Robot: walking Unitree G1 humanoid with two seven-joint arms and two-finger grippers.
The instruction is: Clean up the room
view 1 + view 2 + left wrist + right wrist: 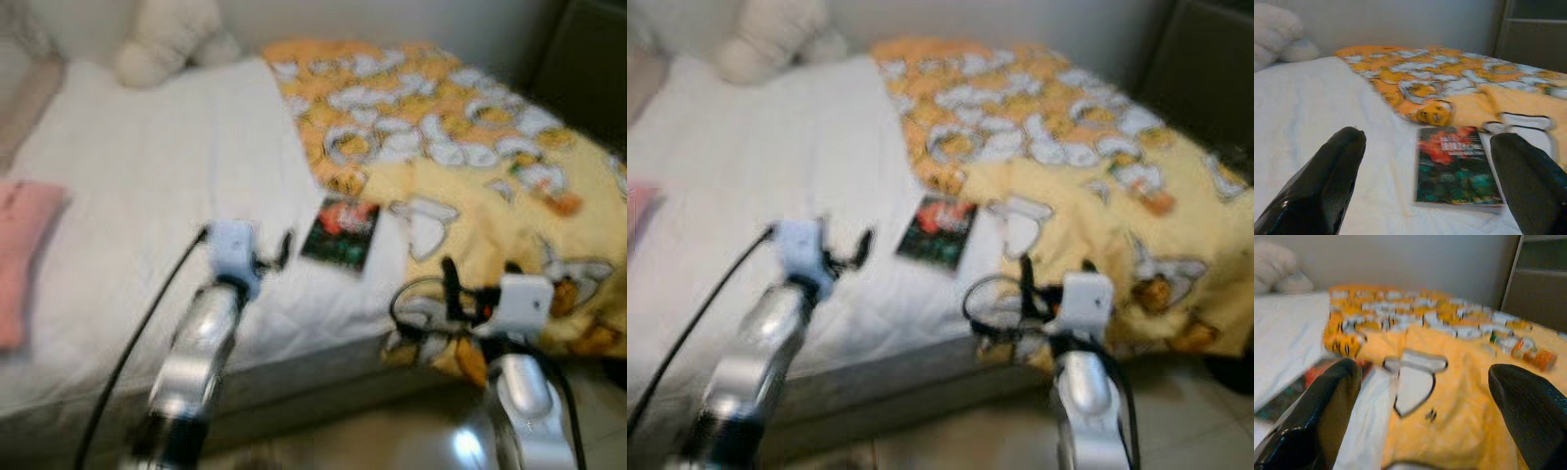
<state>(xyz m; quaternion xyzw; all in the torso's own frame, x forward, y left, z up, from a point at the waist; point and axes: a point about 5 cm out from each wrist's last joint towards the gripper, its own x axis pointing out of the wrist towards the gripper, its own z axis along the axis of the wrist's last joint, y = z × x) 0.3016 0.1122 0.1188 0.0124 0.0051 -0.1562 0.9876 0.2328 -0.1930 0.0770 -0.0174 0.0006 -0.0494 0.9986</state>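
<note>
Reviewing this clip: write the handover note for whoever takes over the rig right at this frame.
Left gripper: jaws open, holding nothing, raised over the white sheet and aimed at the book.
Right gripper: jaws open, holding nothing, at the bed's near edge facing the yellow blanket.
Book lies flat on the sheet beside the blanket's edge. Pink pillow on the robot's left, plush toy at the far end.
Done: nothing picked up yet.
Left: probably grasp the book, then tidy the blanket.
</note>
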